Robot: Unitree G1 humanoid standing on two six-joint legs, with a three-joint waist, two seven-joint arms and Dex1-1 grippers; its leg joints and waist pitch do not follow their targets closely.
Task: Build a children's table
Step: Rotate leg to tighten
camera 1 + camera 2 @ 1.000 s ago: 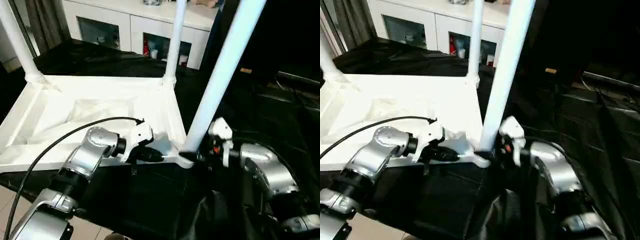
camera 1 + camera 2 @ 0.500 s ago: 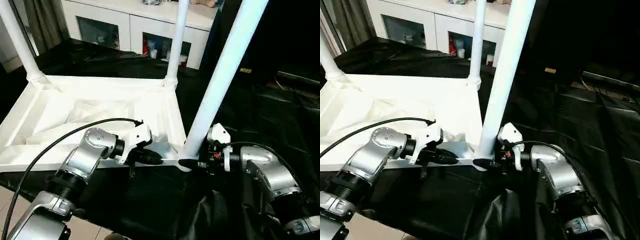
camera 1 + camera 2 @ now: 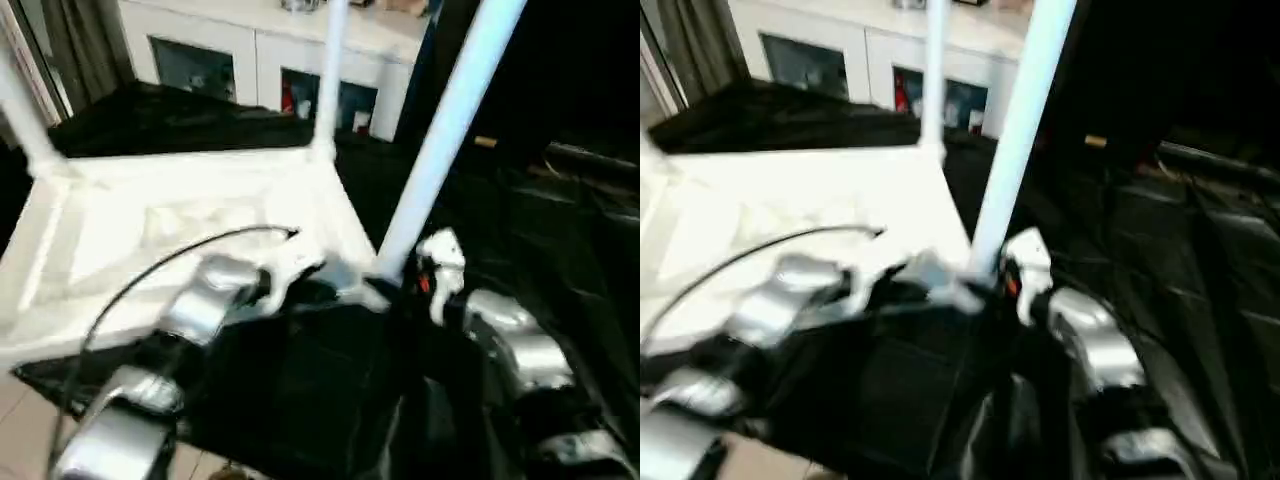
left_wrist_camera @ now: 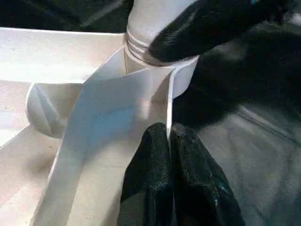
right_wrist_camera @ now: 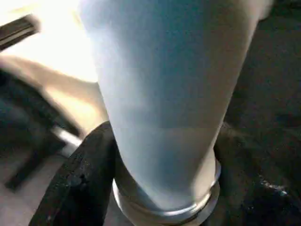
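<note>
The children's table lies upside down, its white top (image 3: 150, 230) showing the ribbed underside. Three legs stand upright in corner sockets: the near-right leg (image 3: 440, 130), a far leg (image 3: 328, 80) and one at the far left (image 3: 20, 110). My left gripper (image 4: 170, 141) is shut on the top's thin rim wall, just beside the near-right corner socket (image 4: 155, 70). My right gripper (image 5: 164, 188) is shut on the near-right leg (image 5: 164, 94) at its base, one black finger on each side, right above the socket collar.
Black cloth (image 3: 560, 220) covers the floor around and under the table. A white cabinet with glass doors (image 3: 260, 60) stands behind it. My left arm's black cable (image 3: 160, 270) arcs over the table top.
The table and both my arms have shifted and blurred, so they moved. My right gripper's fingers have drawn in onto the leg's base. The left gripper keeps its pinch on the rim.
</note>
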